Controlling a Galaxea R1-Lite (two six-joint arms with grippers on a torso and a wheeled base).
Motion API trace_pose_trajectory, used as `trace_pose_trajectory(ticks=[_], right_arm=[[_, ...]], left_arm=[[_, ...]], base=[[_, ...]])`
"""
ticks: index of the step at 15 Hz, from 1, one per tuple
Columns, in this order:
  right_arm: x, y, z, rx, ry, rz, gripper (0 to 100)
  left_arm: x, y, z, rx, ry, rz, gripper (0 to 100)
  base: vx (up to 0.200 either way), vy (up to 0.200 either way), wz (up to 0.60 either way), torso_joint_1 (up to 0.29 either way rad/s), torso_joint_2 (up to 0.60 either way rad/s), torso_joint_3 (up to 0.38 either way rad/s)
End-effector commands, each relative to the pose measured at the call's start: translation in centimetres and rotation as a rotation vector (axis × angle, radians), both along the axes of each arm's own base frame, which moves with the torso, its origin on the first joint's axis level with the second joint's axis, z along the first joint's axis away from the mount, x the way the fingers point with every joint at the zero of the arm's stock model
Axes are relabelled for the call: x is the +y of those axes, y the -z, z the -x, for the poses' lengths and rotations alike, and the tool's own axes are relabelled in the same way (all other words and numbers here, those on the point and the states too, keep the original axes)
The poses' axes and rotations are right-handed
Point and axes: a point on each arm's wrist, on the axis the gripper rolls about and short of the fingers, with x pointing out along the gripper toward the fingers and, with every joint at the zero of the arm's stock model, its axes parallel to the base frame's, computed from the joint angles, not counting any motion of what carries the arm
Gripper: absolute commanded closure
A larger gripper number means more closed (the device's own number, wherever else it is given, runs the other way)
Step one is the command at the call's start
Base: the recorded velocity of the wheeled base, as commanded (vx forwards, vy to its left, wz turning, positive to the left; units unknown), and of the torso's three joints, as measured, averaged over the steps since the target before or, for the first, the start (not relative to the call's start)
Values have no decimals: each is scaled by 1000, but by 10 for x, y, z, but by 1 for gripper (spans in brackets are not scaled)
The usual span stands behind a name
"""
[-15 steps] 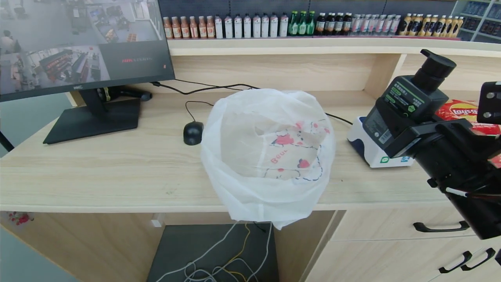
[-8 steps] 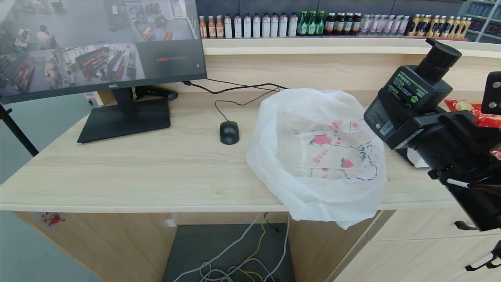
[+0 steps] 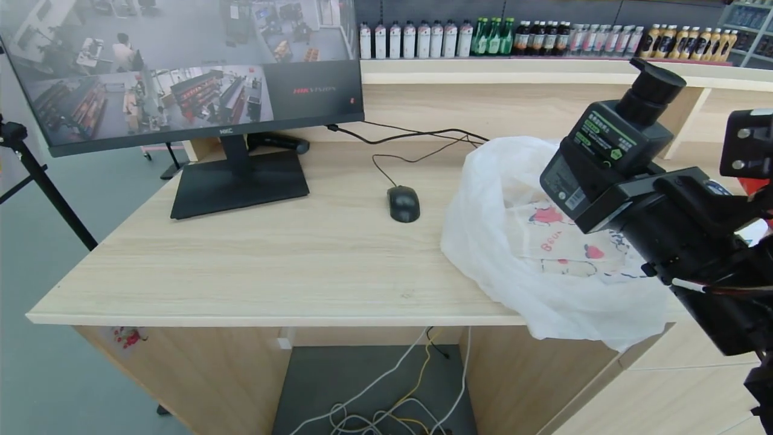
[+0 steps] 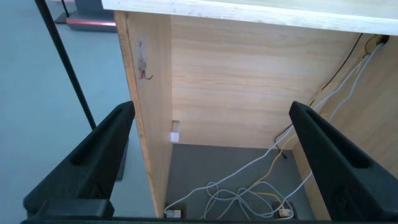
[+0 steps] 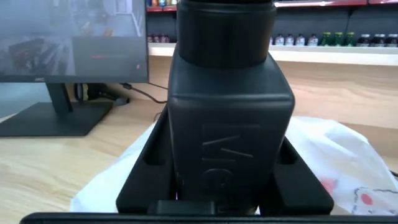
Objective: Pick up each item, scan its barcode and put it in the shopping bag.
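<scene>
Item: black square plastic bottle with round cap point(image 3: 604, 145), clamped between your right fingers point(image 3: 640, 202), white translucent plastic shopping bag point(image 3: 543, 272) just below them on the tabletop point(image 3: 272, 260); left fingers point(image 4: 102, 155) spread, empty; bagging step seemingly in hand, so next lower it into the bag's mouth, then release.

Light wooden counter point(image 3: 272, 272) bearing a monitor point(image 3: 181, 66), bottle shelf point(image 3: 483, 66) behind, grey floor point(image 3: 36, 374).
</scene>
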Motion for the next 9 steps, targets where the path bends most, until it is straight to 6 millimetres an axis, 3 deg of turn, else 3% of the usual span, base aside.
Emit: trace_pose_trajectory(ticks=[1, 9], right_arm=[[4, 5, -3, 17, -8, 10, 100], [15, 23, -25, 70, 0, 39, 100]], left_arm=[[0, 0, 0, 0, -1, 0, 0], [0, 0, 0, 0, 0, 0, 0]], base=[[0, 0, 0, 0, 0, 0], [0, 0, 0, 0, 0, 0]])
